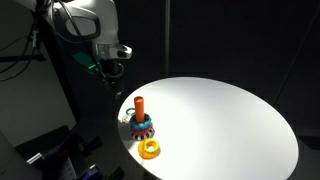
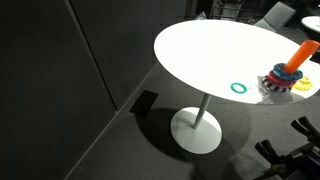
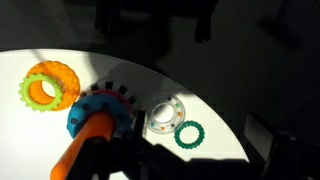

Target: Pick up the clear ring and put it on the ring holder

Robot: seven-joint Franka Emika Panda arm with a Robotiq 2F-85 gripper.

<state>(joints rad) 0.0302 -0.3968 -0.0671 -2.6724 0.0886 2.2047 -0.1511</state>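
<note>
**A:** How far along are you?

**B:** Barely begun, I judge. The clear ring lies on the tabletop, not on the ring holder, and I hold nothing. Reaching, gripping, lifting and threading are all left to do.

**A:** Where exactly is it lying?

**B:** In my wrist view it sits just beside the holder's blue dotted ring, on the side away from the yellow-orange ring. A green ring lies close against it; whether the two touch I cannot tell. In both exterior views I cannot make the clear one out against the white top.

**A:** And your jaws?

**B:** They hang high on my arm, near the tabletop's edge and well apart from the ring. Only dark shapes show at the top of the wrist view, but the jaws are spread wide.

**A:** Which way does the ring point?

**B:** It lies flat, hole facing up. Being round, it has no long axis across the tabletop; its only axis runs straight up through the hole. The orange peg stands upright too, so I expect no turning is needed: carry the ring level over the peg's tip and lower it. It looks thin and low, so I'd guess the pinch must come at the rim.
</note>
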